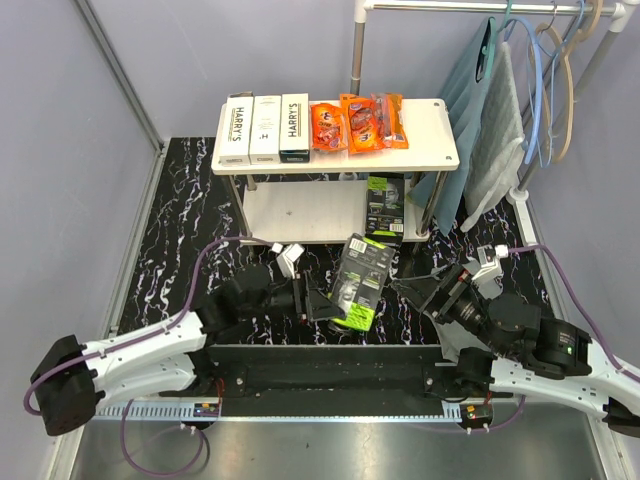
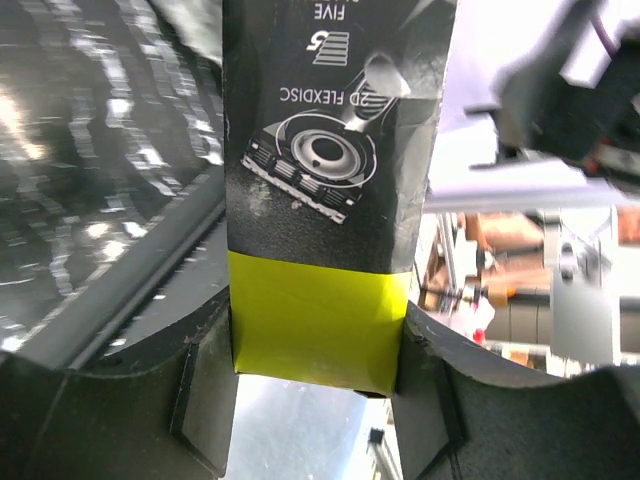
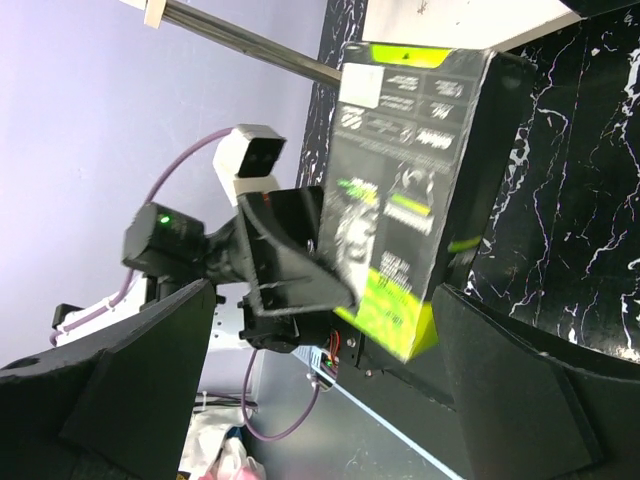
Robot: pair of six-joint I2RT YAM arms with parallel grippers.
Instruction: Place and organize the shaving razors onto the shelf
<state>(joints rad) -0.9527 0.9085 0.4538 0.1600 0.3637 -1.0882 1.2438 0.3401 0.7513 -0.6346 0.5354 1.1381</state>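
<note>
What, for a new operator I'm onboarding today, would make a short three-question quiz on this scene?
1. True or false: the right gripper is shut on a razor pack.
2. What holds the black-and-lime blister pack off the floor? A, the left gripper; B, the right gripper; C, nothing.
3. Fill in: the white HARRY'S boxes lie on the shelf on its ____ board.
Key: 1 false; 2 A; 3 top.

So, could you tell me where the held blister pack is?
Top view, centre: the blister pack sits in the left gripper, in front of the shelf, left of the right gripper.
</note>
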